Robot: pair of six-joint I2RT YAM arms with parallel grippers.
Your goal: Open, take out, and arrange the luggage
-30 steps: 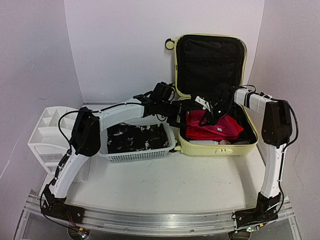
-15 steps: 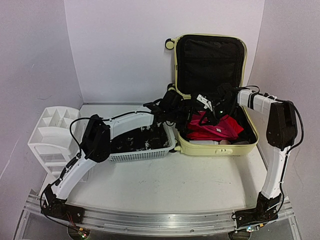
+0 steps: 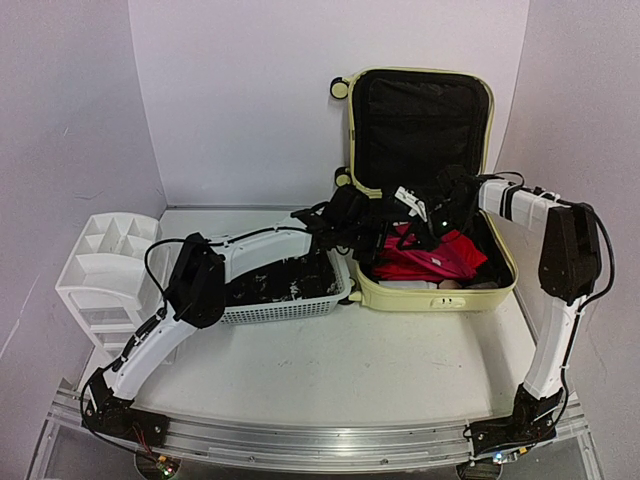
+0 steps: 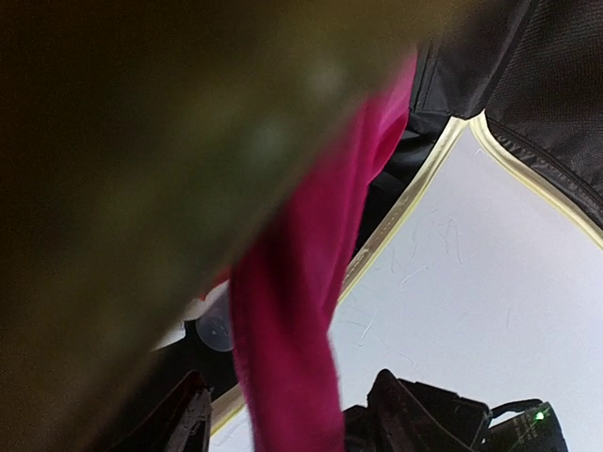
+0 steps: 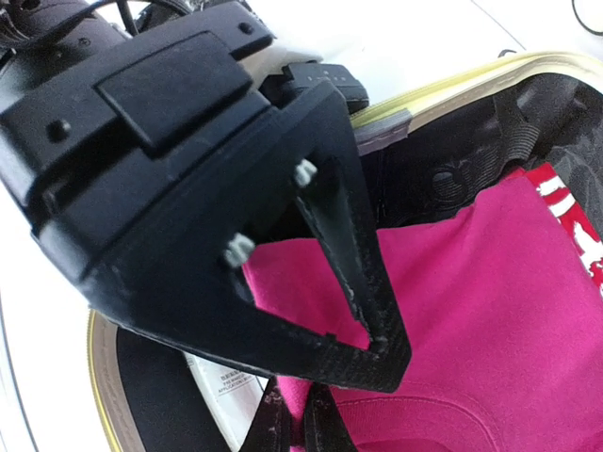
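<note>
Luggage [image 3: 430,296] open. Right gripper [image 5: 290,424] pinches pink shirt [image 5: 471,311]; left gripper [image 4: 283,414] gapes around it. Close late and you'll miss it.

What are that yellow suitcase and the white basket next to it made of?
The luggage looks like hard moulded plastic, smooth, pale yellow with rounded corners; its lid lining seems black fabric. The basket appears white plastic, judging by its fine mesh walls.

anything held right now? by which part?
Right claw pinches a raised fold of the pink garment. Left claw sits open around that fold, not gripping yet.
</note>
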